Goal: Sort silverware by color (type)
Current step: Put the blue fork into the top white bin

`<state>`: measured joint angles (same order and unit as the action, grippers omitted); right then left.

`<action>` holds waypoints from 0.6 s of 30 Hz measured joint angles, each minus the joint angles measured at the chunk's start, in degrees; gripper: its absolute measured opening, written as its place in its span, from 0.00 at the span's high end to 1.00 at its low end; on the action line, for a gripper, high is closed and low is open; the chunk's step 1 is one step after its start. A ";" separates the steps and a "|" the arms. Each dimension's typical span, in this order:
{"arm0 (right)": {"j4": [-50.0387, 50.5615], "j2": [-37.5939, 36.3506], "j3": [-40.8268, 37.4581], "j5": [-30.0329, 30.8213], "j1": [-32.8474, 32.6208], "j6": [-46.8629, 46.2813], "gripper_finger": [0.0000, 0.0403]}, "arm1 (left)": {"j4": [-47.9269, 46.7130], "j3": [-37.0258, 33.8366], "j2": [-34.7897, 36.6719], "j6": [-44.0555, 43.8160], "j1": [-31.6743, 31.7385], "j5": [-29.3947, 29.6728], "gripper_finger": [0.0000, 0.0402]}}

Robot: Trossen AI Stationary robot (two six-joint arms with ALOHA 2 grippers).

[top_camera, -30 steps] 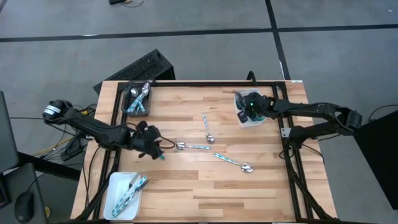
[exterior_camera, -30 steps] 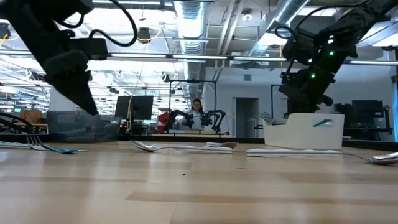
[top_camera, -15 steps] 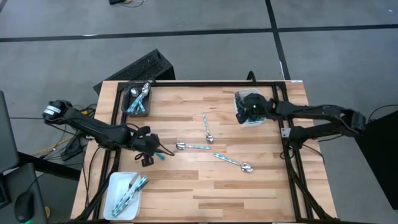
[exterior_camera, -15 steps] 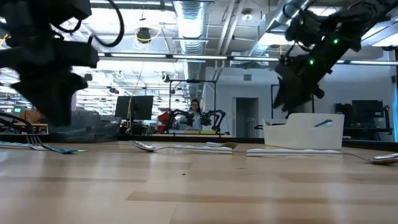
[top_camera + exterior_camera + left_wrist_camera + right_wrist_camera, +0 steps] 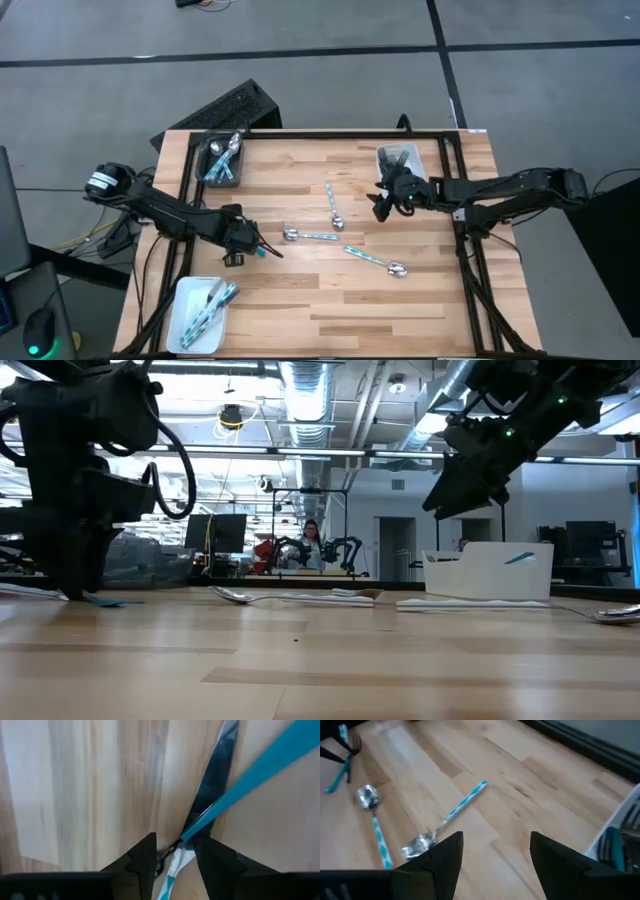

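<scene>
Teal-handled steel fork (image 5: 240, 775) lies on the pale wooden bench (image 5: 300, 300) near its left edge, its neck between the part-open fingers of the left gripper (image 5: 175, 852), which have not closed on it. The right gripper (image 5: 492, 850) hangs jaws wide and empty beside the white rectangular tray (image 5: 400, 160) at the far right corner, with three teal-handled spoons (image 5: 330, 205) mid-bench.

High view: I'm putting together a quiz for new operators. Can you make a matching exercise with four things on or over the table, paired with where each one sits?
Things:
1. dark grey bin
2. loose spoons
3. left end effector
4. right end effector

Places in the high view:
a. middle of the table
b. beside the white tray at the upper right
c. table's upper left corner
d. low over the table's left part, at a teal handle

Pairs: 1-c, 2-a, 3-d, 4-b
</scene>
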<state>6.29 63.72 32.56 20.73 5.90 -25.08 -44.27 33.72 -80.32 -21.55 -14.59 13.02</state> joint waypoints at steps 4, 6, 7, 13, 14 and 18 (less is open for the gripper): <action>0.49 0.50 0.00 2.54 -1.35 -0.94 0.37 | 0.43 0.13 -1.01 -0.12 0.20 0.53 0.78; 0.71 0.50 0.00 2.70 -1.82 -1.84 0.37 | 0.30 0.30 -0.53 -0.12 0.22 0.85 0.88; 0.46 0.48 0.00 2.77 -2.08 -1.92 0.37 | 0.26 0.65 0.04 -0.10 0.24 1.07 0.93; -1.57 0.81 -0.46 3.18 -4.68 -5.77 0.37 | 1.20 4.45 2.28 0.55 0.24 6.81 0.99; -4.22 1.64 -1.17 3.22 -5.42 -6.62 0.37 | 2.04 5.20 2.30 1.08 0.24 8.40 1.00; -17.07 6.90 -3.92 1.87 -8.60 -7.93 0.37 | 9.74 7.76 2.32 8.08 0.30 12.18 1.00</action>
<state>-10.77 70.62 28.64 22.60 -2.70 -33.01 -34.52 41.48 -78.00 -13.47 -14.29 25.21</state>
